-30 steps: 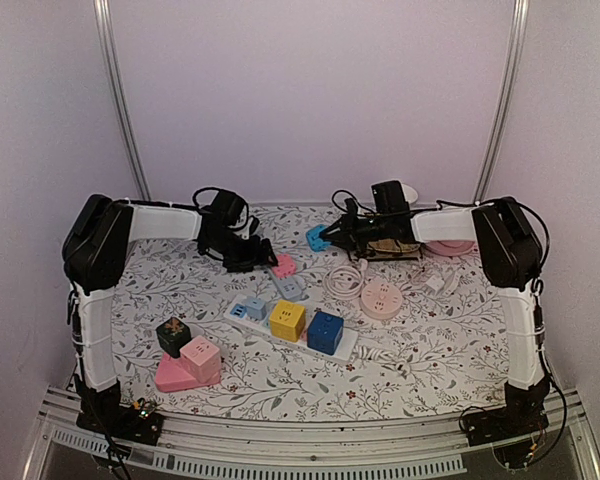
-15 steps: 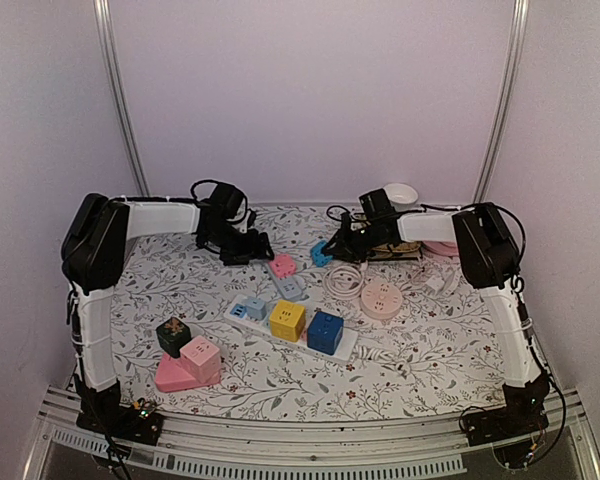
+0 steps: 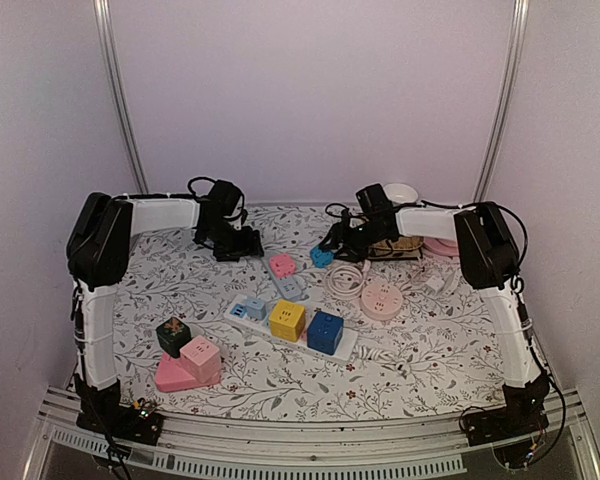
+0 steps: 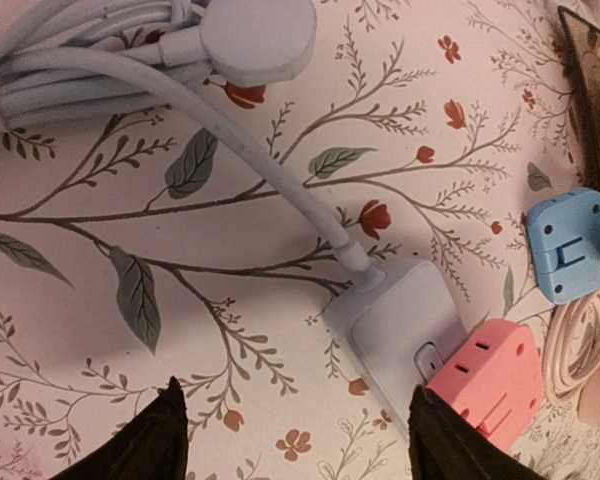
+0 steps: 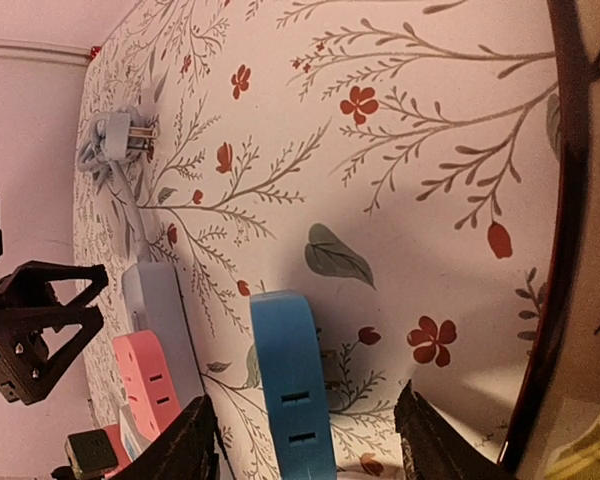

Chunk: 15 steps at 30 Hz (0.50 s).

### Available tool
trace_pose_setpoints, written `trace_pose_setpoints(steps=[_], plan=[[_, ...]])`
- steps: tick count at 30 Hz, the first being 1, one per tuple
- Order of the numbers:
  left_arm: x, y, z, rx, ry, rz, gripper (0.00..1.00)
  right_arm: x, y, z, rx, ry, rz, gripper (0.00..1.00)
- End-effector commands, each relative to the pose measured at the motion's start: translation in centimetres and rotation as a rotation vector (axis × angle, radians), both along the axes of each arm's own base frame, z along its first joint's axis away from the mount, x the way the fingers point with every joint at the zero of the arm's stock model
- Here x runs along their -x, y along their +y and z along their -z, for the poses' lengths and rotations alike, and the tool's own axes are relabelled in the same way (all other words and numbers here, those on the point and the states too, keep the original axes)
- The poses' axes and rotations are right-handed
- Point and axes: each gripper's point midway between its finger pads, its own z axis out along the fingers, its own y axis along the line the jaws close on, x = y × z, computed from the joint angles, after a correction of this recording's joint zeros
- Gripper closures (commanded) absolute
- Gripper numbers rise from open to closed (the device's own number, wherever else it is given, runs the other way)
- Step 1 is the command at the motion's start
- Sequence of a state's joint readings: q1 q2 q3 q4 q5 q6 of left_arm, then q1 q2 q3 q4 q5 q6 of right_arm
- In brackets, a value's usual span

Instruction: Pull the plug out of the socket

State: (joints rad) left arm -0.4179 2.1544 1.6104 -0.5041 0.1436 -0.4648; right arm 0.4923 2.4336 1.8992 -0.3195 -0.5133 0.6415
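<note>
Two pincers are being held wide open and empty near the far edge of the desk (image 3: 430,340). The left pincer (image 4: 295,430) is being hung over the desk top with its dark fingertips (image 4: 155,445) spread well apart. The right pincer (image 5: 305,440) is being kept equally wide, with a loose blue adapter (image 5: 285,380) lying between its fingers in the wrist view, though whether the fingers are level with it cannot be told. The task's thing, a pink plug (image 4: 485,385), is being shown seated in the top face of a grey socket block (image 4: 395,325), roughly midway between the left and right edges and nearer the far edge than the near one. A white cable (image 4: 230,150) is being led away from one end of the block. The plug is being judged light, rigid and smooth-sided, a small plastic cube likely to slip under a shallow pinch, so a hold across two flat opposite faces, close to the block, is being suggested. The socket block is likewise being judged light and free to slide, so pinning of its bare grey body by the other pincer, clear of the cable, is being advised while the pull is being made straight along the prongs.
</note>
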Motion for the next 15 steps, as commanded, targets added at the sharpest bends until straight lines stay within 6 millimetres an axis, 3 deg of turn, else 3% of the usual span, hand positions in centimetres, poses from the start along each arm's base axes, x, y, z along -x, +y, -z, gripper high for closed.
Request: trace_pose_setpoints(steps=[1,3,5,13,15], plan=[[-0.4,1.5,1.7,-0.075,0.032,-0.045,0.25,-0.3,-0.9,-3.1,0.075,-0.073,0.025,0.37],[-0.2,1.5,2.2,-0.072,0.046,-0.042,0.25,-0.2,-0.6,-5.6,0.071,-0.122,0.021,0.36],[-0.1,1.2,2.5,-0.065,0.056,-0.038,0.26,0.1,-0.3,-6.1,0.079,-0.134,0.014,0.35],[0.3,-0.3,3.5,-0.047,0.082,0.004,0.27,2.0,2.9,-5.9,0.034,-0.130,-0.092,0.33],[0.4,-1.0,3.6,-0.039,0.084,0.024,0.27,2.5,3.9,-4.2,0.026,-0.103,-0.123,0.33]])
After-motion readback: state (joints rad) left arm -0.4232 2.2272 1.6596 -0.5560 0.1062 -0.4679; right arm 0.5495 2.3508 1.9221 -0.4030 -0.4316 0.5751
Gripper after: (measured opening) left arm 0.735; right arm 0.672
